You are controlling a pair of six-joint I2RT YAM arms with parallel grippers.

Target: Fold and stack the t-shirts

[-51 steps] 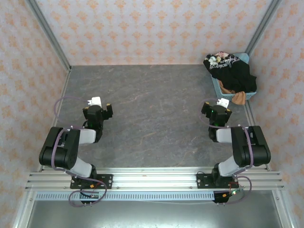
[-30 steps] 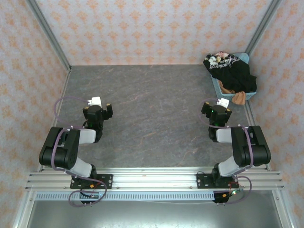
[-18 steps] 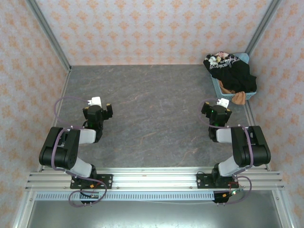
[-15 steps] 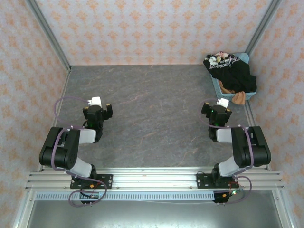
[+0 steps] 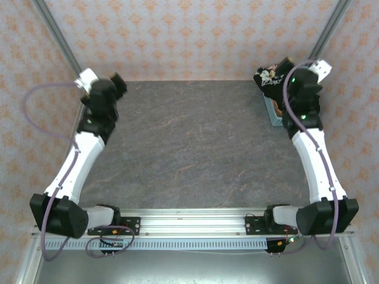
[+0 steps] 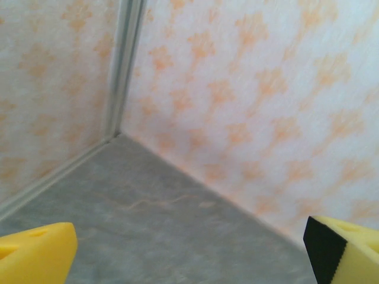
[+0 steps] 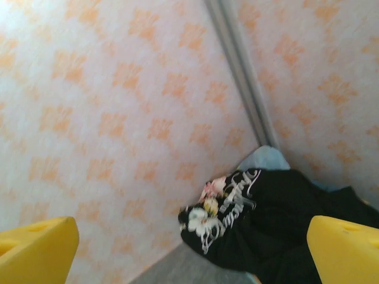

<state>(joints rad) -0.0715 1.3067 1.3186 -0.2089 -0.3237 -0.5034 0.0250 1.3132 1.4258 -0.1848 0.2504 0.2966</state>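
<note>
Right, nothing folded yet: the black t-shirt (image 7: 278,231) lies heaped in the blue basket (image 7: 263,158) at the desk's (image 5: 189,142) far right corner. My right hand (image 7: 189,248) hovers near it, fingers wide apart, empty; my left hand (image 6: 189,248) gapes empty at the far left.

**Far right corner: covered from above, blurred up close**

From above, your right arm (image 5: 311,148) hides most of the black t-shirt (image 5: 267,80) and nearly all of the blue basket (image 5: 275,112) at the far right, so you cannot tell what else lies in it. In the right wrist view the shirt is blurred, its pale script is unreadable, and the bottom edge cuts it off. The right gripper (image 7: 189,260) has its yellow pads (image 7: 346,254) cropped at the lower corners. The left gripper (image 6: 189,254) is cropped the same way.
</note>
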